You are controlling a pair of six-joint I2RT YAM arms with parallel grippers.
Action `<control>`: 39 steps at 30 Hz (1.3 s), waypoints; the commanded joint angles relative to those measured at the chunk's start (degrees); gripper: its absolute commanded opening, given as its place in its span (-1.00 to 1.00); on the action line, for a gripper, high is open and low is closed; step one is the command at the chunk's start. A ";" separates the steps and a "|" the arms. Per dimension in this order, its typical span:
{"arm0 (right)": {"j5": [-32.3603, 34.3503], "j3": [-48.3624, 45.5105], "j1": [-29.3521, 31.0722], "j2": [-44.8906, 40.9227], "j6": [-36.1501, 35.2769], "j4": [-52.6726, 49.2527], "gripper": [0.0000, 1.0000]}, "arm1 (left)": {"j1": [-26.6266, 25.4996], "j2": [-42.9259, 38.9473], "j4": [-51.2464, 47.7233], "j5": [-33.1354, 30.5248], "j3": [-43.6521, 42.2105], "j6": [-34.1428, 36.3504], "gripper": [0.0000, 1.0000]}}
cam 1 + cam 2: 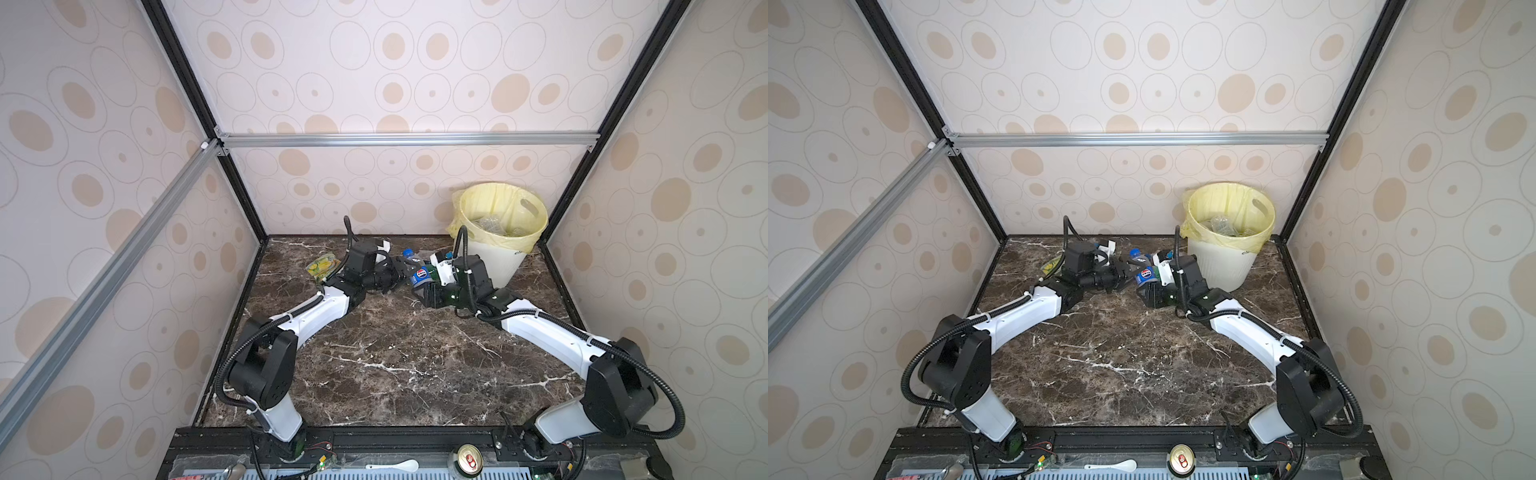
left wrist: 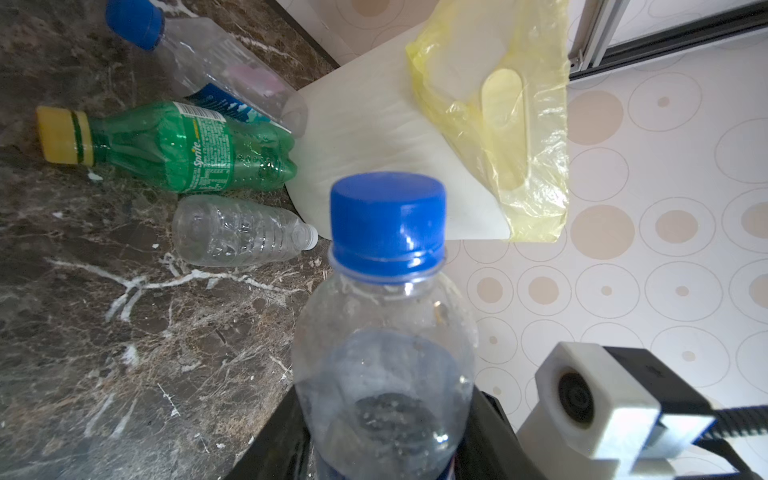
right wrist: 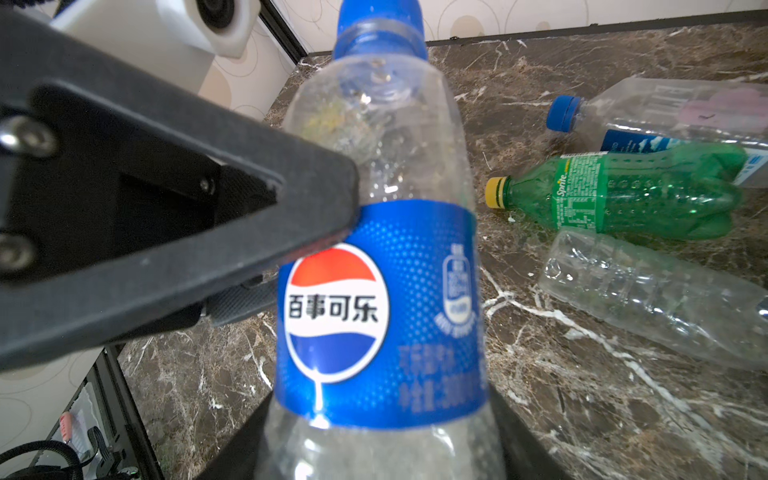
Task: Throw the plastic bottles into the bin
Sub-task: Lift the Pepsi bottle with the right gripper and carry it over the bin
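Note:
A clear Pepsi bottle (image 1: 420, 275) (image 1: 1145, 275) with a blue cap and blue label is held above the marble table between both arms, just left of the bin (image 1: 498, 266) (image 1: 1225, 266). My left gripper (image 1: 405, 270) (image 2: 386, 449) has a finger on each side of its body (image 2: 386, 311). My right gripper (image 1: 426, 286) (image 3: 382, 449) is shut on its lower part (image 3: 382, 291). On the table by the bin's foot lie a green Sprite bottle (image 2: 187, 145) (image 3: 644, 195), a clear crumpled bottle (image 2: 232, 232) (image 3: 648, 291) and a clear blue-capped bottle (image 2: 216, 62) (image 3: 665, 108).
The bin's yellow liner (image 2: 498, 124) hangs over its rim, and clear bottles (image 1: 494, 226) lie inside. A yellow-green snack packet (image 1: 323, 265) lies left of the left arm. A drink can (image 1: 468, 457) stands on the front rail. Patterned walls close in three sides.

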 commanded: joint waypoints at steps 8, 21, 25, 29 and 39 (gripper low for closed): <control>2.87 1.42 0.11 -2.94 -0.76 -2.10 -0.14 | 1.27 -3.93 -3.87 -2.24 2.68 4.14 0.41; 9.24 6.86 0.09 -3.81 -4.13 -8.77 -0.18 | 2.04 -7.29 -10.53 -3.85 8.76 13.33 0.98; 11.25 10.01 0.04 -3.23 -5.51 -11.30 -0.18 | 2.05 -8.20 -12.23 -3.83 11.01 17.44 0.98; 12.98 13.89 -0.22 -2.28 -6.57 -13.72 -0.19 | 2.04 -9.24 -14.12 -3.74 12.51 22.05 0.98; 15.94 25.25 -3.01 -0.30 -9.23 -19.12 -0.19 | -0.83 -10.99 -15.83 -4.93 15.05 34.63 0.98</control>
